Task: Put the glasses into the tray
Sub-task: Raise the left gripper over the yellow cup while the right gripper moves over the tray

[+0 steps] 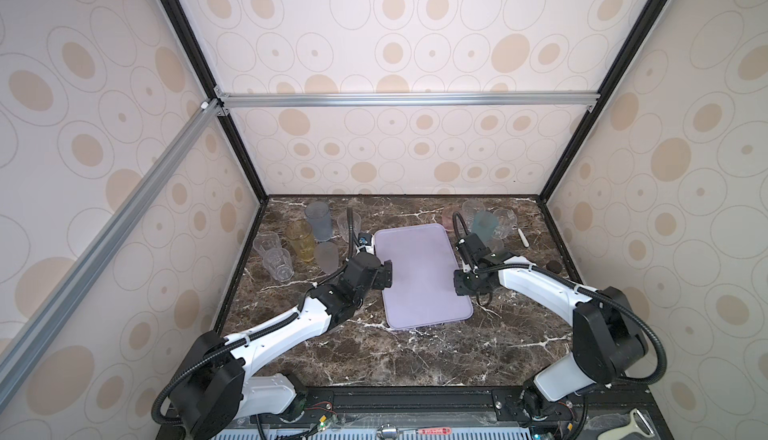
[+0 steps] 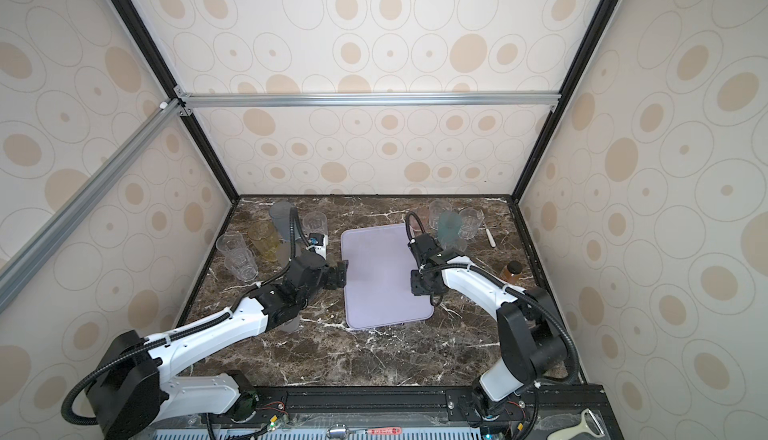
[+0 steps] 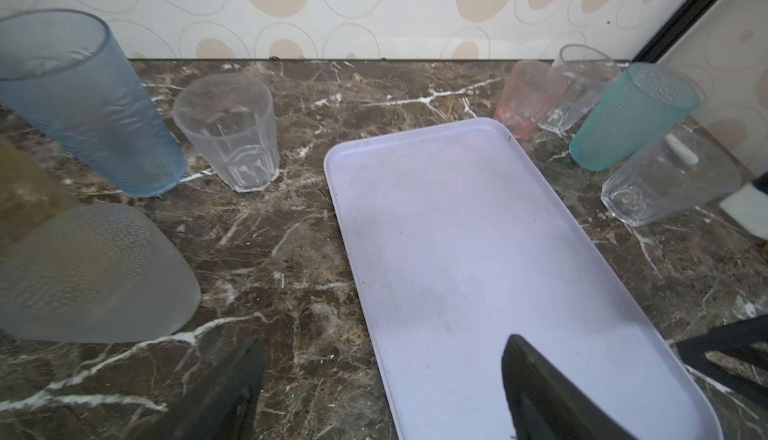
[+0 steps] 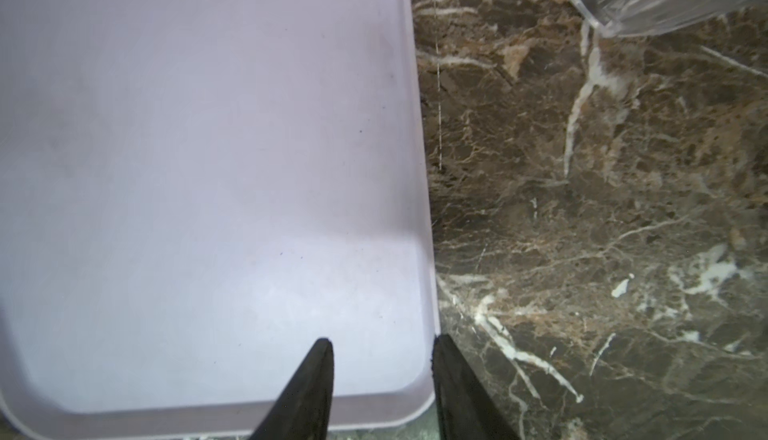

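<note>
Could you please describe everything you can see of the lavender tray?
The tray is a flat, pale lavender rectangle with rounded corners and a low rim, apparently smooth plastic with faint dark specks. It lies flat and empty at the middle of the dark marbled table, slightly skewed. The left gripper straddles its left rim, jaws wide. The right gripper straddles its right rim towards a corner, jaws narrower. Contact is unclear.
</note>
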`<state>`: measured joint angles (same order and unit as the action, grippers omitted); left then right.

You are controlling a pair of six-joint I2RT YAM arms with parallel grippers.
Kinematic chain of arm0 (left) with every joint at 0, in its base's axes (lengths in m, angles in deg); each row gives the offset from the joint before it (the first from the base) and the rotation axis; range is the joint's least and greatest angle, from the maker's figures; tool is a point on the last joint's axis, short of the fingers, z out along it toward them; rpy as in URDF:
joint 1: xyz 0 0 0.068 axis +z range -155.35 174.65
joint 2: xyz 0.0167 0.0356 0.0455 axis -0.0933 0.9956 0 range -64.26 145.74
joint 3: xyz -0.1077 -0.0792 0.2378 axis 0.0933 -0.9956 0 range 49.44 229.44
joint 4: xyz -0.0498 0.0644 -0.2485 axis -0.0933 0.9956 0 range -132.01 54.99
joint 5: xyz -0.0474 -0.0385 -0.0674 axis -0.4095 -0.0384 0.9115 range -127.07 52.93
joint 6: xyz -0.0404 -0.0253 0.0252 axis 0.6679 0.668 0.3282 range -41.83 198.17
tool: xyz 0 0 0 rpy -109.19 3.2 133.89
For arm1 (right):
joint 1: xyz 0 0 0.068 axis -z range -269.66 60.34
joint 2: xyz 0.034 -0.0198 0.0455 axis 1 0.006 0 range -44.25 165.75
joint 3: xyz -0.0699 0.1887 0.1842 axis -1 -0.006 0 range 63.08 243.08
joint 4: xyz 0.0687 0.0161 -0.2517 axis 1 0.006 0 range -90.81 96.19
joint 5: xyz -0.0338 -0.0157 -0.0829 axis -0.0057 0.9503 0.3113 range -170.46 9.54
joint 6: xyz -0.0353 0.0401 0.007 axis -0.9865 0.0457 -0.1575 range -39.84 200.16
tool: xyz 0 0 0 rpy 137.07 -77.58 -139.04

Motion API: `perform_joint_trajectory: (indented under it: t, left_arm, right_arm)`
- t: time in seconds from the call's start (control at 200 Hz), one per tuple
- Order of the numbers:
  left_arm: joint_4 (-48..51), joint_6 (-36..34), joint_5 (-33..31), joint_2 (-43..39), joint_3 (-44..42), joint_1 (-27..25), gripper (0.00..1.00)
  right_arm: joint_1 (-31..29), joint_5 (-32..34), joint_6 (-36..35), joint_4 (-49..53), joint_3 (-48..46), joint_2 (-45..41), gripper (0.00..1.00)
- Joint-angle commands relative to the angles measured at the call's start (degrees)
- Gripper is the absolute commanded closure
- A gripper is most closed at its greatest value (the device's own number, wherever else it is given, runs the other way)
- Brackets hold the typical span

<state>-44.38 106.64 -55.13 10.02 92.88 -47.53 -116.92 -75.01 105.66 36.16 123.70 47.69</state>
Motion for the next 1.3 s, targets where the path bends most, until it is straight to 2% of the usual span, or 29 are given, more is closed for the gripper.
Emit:
perform_joint_trajectory:
  t: [0.0,0.105,0.255,0.42,0.625,0.845,0.94,1.115,1.29]
  left_arm:
    - [-3.04,2.21,1.69,2.40,0.58,-1.07,0.09]
    - [-2.55,1.97,1.56,3.42,0.77,-1.47,0.09]
    - [-1.73,1.20,0.11,2.76,0.65,-1.47,0.08]
    - [-1.75,1.13,-0.79,1.62,-0.06,-1.49,0.08]
    - [-0.54,0.64,-3.28,-0.46,-0.24,-1.44,0.08]
    - [3.48,-6.60,-10.26,-3.41,4.22,-0.85,0.07]
    - [5.34,-9.23,-11.39,-4.46,6.99,1.35,0.08]
    - [6.82,-11.68,-9.15,-5.59,10.72,6.81,0.11]
    - [11.95,-12.20,-5.17,-6.31,14.15,16.51,0.13]
  right_arm:
    - [0.98,2.34,-1.65,-1.70,3.10,3.83,0.60]
    - [1.25,2.07,-2.79,-2.26,6.22,7.30,0.63]
    - [2.40,5.27,-4.09,-2.45,9.06,11.26,0.64]
    - [4.16,1.90,-5.07,-4.60,9.70,13.66,0.64]
    - [4.21,-0.69,-6.42,-4.07,8.70,14.17,0.71]
    - [4.08,-2.67,-6.00,-3.22,3.96,11.92,0.81]
    - [3.73,-3.19,-5.73,-2.74,1.22,10.14,0.86]
    - [2.39,-3.86,-4.26,-1.71,-3.88,6.45,0.88]
    - [0.35,-0.37,-3.31,2.85,-6.37,2.77,0.91]
